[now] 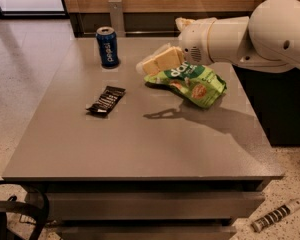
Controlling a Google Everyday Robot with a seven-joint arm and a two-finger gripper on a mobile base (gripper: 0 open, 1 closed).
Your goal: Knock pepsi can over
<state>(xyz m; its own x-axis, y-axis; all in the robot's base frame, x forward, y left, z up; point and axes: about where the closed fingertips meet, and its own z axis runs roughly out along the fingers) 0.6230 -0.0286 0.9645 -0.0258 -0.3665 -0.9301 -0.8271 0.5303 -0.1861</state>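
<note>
The tan pincer (pixel 146 65), clench impossible to tell, hangs right of the upright blue cylindrical pepsi can (pixel 107 46) on the grey desk (pixel 140 139), where a level shove up high should topple it.
</note>
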